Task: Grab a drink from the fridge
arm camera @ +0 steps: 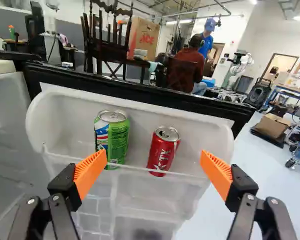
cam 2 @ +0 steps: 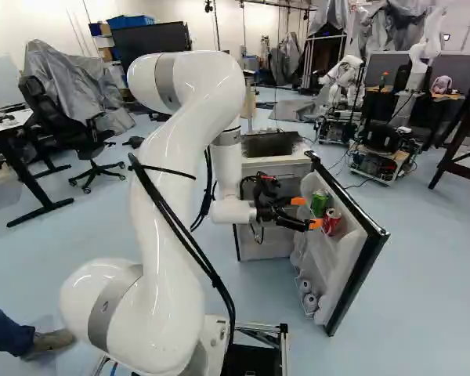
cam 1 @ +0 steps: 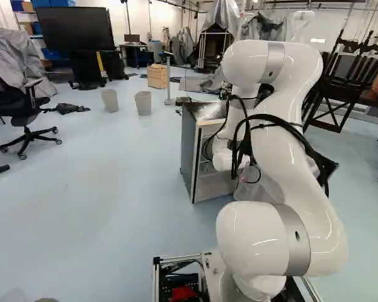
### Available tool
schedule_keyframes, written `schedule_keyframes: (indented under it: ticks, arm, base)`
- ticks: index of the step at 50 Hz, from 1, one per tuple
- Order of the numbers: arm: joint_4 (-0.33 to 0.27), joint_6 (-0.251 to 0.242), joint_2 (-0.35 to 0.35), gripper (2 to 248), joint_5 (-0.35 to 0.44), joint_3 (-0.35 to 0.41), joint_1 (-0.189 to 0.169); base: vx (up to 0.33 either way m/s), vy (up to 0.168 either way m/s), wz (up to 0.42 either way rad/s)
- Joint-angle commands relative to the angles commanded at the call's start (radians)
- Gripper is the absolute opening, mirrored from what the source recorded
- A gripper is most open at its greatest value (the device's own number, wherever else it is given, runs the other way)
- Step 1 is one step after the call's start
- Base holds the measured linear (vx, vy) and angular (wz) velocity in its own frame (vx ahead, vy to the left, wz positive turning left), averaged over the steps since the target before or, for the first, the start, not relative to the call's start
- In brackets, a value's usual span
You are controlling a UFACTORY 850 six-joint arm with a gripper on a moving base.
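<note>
My gripper [cam 2: 307, 213] reaches toward the open fridge door [cam 2: 352, 274] in the right base view. In the wrist view the gripper [arm camera: 151, 172] stands wide open, nothing between its orange pads. Ahead of it, a green can [arm camera: 112, 137] and a red can [arm camera: 163, 151] stand in the door's top shelf [arm camera: 190, 175], apart from each other. The red can leans slightly and lies ahead of the space between the fingers; the green one is nearer one finger. The shelf's front wall covers their lower parts. The fridge body [cam 2: 262, 244] stands beside the arm.
Lower in the door, small pale cans [cam 2: 309, 301] sit on another shelf. The door's dark edge [arm camera: 135, 96] runs behind the top shelf. Another robot [cam 2: 384, 145] stands beyond the door. A person's shoe [cam 2: 51, 342] shows at the left of the right base view.
</note>
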Motion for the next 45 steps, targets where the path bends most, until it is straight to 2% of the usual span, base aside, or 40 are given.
schedule_keyframes:
  ticks: [8,13,23,37,45]
  arm:
    - [0.000,0.080,0.000,247,0.000,0.000,0.000]
    - [0.000,0.103,0.000,247,0.000,0.000,0.000]
    - [0.000,0.112,-0.001,247,0.000,-0.001,-0.004]
    - [0.000,0.113,-0.011,247,0.000,-0.023,-0.046]
    - [0.000,0.113,-0.013,247,0.000,-0.028,-0.055]
  base:
    - [0.000,0.000,0.000]
    - [0.000,0.000,0.000]
    - [0.000,0.000,0.000]
    - [0.000,0.000,0.000]
    - [0.000,0.000,0.000]
